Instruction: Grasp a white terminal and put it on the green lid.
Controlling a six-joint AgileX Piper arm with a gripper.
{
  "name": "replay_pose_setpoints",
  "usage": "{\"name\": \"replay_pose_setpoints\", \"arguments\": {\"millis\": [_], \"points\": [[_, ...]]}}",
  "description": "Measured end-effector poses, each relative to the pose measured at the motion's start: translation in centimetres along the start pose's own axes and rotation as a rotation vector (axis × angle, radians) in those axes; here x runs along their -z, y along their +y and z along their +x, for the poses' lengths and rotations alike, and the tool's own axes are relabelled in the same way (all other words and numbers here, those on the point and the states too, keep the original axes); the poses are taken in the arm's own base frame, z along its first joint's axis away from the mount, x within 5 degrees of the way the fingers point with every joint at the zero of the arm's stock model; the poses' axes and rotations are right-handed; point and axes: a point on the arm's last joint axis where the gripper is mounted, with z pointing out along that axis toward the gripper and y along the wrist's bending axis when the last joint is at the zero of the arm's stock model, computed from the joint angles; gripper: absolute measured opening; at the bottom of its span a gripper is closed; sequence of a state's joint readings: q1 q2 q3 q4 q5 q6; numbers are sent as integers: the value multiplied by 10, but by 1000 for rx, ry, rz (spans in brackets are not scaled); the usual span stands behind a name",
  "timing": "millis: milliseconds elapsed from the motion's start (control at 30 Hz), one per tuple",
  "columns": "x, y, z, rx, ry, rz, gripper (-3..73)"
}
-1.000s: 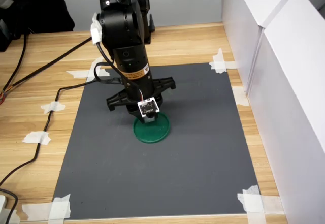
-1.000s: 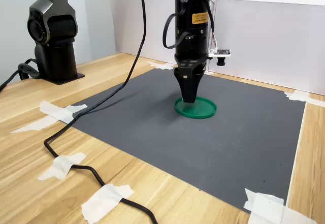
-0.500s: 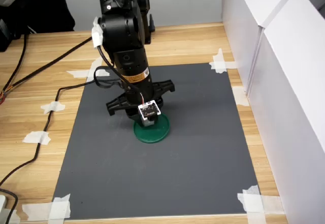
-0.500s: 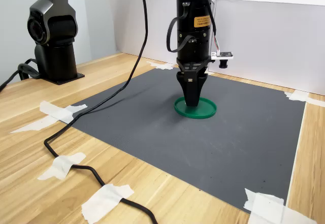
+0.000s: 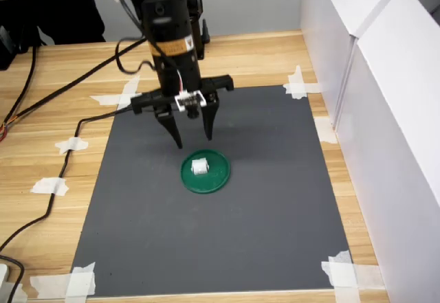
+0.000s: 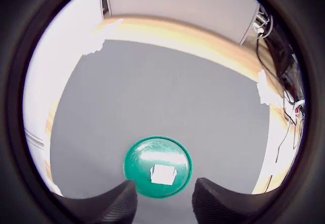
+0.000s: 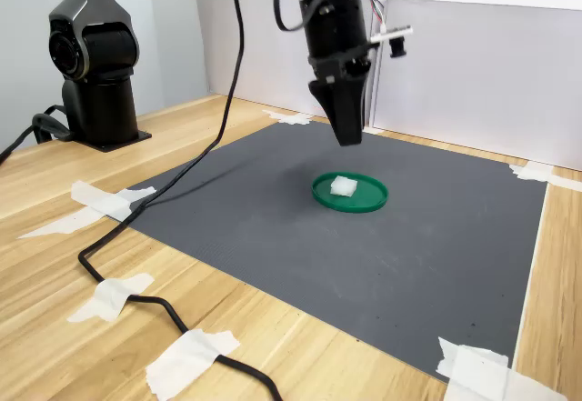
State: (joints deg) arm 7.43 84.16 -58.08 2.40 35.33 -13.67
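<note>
White terminal sits on the green lid, a bit off the lid's centre, claw spread wide and empty, hanging above the lid clear of it, so placement looks done, nothing obvious left but retreat.

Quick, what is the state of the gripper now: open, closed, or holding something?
Gripper: open and empty, raised above the green lid; the white terminal lies on the lid.
</note>
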Motion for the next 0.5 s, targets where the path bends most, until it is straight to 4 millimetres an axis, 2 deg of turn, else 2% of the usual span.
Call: {"name": "replay_pose_setpoints", "arguments": {"millis": [67,167,300,400,500], "points": [[20,-2,12,-29,-72,26,378],[55,-9,36,-97,-214,90,233],[90,-15,70,-191,-416,188,68],[103,-8,98,-210,-520,229,8],[114,3,127,-211,-601,246,-7]]}}
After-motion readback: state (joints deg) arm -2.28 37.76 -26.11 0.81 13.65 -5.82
